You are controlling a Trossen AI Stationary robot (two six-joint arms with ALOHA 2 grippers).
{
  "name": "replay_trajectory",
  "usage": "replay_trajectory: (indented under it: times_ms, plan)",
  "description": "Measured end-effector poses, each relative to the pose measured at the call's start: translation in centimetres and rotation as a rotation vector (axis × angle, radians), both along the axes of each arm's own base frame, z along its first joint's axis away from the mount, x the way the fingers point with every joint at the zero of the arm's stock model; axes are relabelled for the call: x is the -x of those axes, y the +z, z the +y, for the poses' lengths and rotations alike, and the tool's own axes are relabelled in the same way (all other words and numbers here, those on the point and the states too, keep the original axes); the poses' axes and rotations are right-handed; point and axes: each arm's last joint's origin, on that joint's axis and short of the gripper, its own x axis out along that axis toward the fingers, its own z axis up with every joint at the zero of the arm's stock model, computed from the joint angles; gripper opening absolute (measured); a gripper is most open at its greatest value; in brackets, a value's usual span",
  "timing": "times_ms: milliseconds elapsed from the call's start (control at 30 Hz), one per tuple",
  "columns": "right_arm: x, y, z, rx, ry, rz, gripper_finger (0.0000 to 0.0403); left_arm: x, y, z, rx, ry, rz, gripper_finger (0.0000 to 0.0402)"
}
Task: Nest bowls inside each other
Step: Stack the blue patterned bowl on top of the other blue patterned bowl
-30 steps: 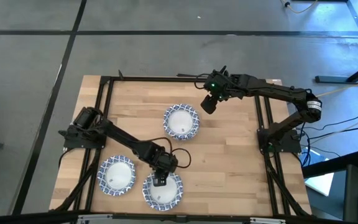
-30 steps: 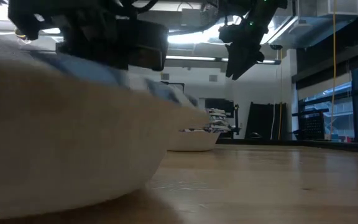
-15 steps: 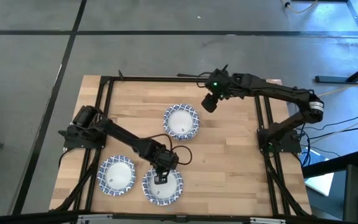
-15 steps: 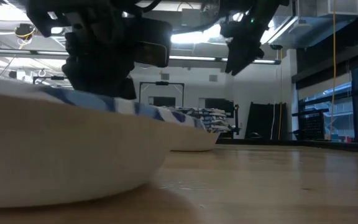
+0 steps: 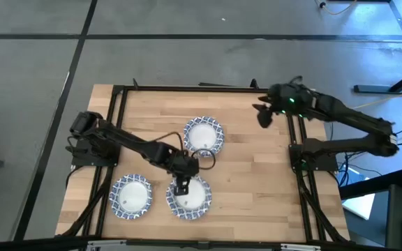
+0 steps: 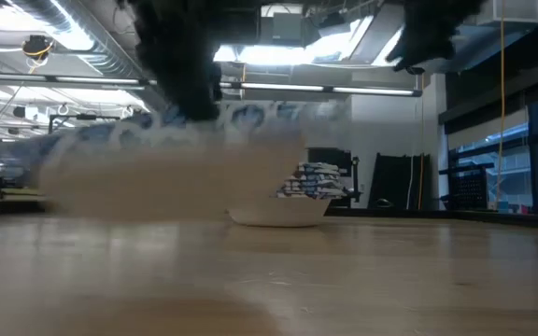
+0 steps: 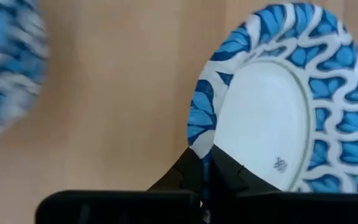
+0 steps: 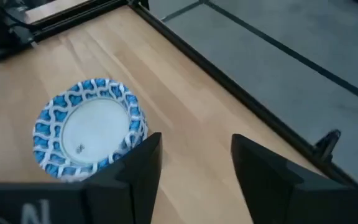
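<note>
Left end effector [image 5: 181,187]: pressed together on the near rim of the lower-centre bowl [image 5: 189,198], fingers [image 7: 194,176] pinching the blue lattice edge, as seen in the left wrist view. Over the last second this bowl has been shifted upward and slightly rightward in the high view; it now lies closer to the bowl above it. In the low view it is seen blurred and apparently clear of the desk [image 5: 257,174], so a lift is judged to be under way.

Right end effector [image 5: 263,116]: spread and empty, withdrawn from above the centre of the desk to the upper right of the frame, near the frame rail.

Upper-centre bowl [image 5: 204,135]: resting on the desk, position unchanged; also seen ahead of the right wrist camera [image 8: 89,127].

Lower-left bowl [image 5: 131,196]: resting on the desk, position unchanged, now set apart from the held bowl.

Task status: no nesting yet completed among the three bowls in view. The held bowl is judged to be in transit toward the upper-centre bowl, the likeliest receiver.
</note>
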Motion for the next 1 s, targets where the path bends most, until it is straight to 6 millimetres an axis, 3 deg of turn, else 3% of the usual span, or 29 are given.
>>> replay_trajectory:
  times_ms: [133,233,500,633,767,1000]
  plan:
    - [2.9,-1.9,1.6,-0.031,-0.003,-0.082,0.0193,0.3,2.1,2.2,0.008,0.045,-0.065,0.0001]
    - [4.2,-3.4,2.4,-0.067,-0.004,-0.133,0.0193,0.4,3.4,4.9,0.057,0.154,-0.098,0.0001]
    - [4.8,-5.5,3.4,-0.096,0.044,-0.165,0.0193,1.9,6.5,13.6,0.096,0.42,-0.218,0.0]
    - [4.2,-5.7,3.7,-0.087,0.073,-0.207,0.0193,2.8,6.5,18.0,0.114,0.545,-0.225,0.0]
    - [4.0,-5.7,3.8,-0.083,0.093,-0.222,0.0193,3.0,5.8,21.0,0.184,0.612,-0.231,0.0]
    - [4.0,-5.7,3.9,-0.084,0.1,-0.215,0.0193,1.8,3.3,22.5,0.24,0.612,-0.197,0.0]
